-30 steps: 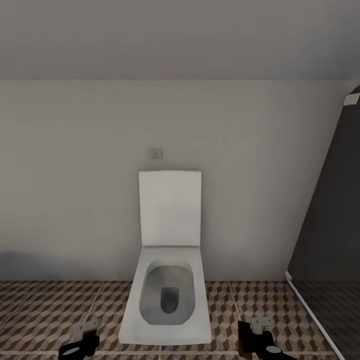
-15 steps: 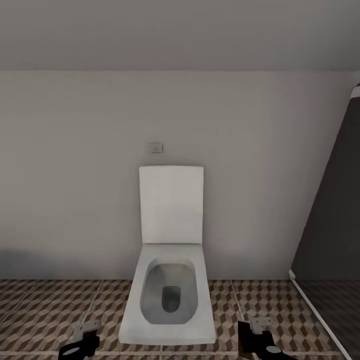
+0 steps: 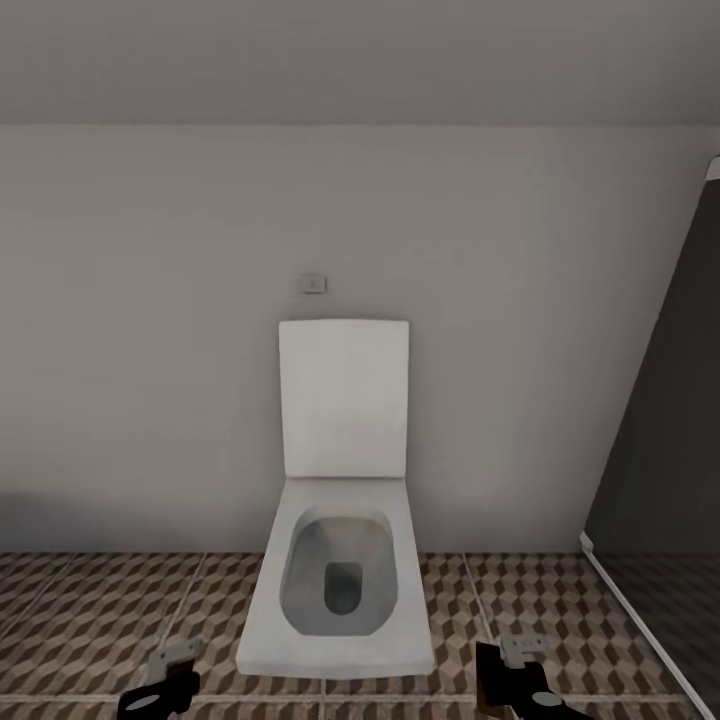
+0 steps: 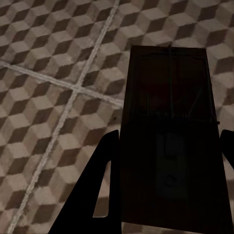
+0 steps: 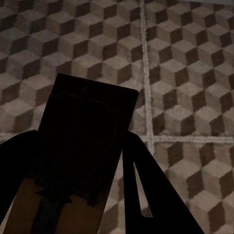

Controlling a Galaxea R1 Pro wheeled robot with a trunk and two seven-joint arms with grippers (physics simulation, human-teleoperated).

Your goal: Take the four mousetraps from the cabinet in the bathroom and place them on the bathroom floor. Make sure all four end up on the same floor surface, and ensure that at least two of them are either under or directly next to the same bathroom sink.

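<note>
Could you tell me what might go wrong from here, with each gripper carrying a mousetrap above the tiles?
1. No sink shows ahead, only the toilet; traps set down here might miss the sink condition.
2. A dark glass panel stands at the right; a trap dropped behind it would be across the glass from the rest of the patterned bathroom floor.
3. The left gripper and right gripper each hold a mousetrap above the tiles; a slip could drop one away from the sink.
</note>
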